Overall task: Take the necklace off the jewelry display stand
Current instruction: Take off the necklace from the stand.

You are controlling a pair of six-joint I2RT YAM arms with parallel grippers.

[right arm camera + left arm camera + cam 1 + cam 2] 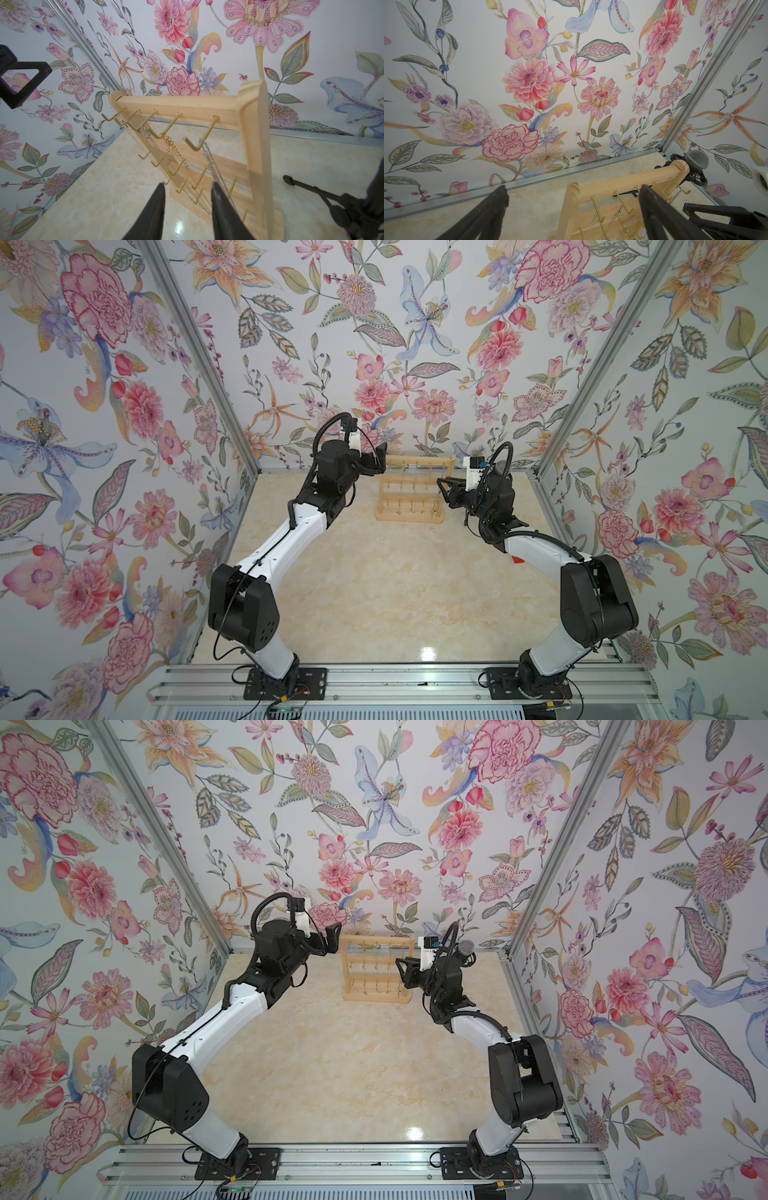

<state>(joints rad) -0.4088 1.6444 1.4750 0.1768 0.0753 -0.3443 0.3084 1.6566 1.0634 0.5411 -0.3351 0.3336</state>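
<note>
The stand (411, 489) is sitting at the back of the tabletop (395, 585). The right fingers (222, 212), partly spread and pinching nothing, are hovering beside a silver necklace (207, 158) hanging from its top bar (187, 108). The left fingers (656, 214) are gaping wide nearby. Nothing is lifted off yet

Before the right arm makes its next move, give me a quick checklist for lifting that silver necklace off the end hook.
1. Is the silver necklace on the end hook of the jewelry display stand: ok, it hangs there.
2. Are the right jaws open: ok, a gap shows.
3. Is the chain between the right jaws: cannot tell; it runs past one fingertip.
4. Are the left jaws open: ok, wide.
5. Are the left jaws apart from the stand: ok, they are higher than its top bar.
6. Is the stand upright on the table: ok.
</note>
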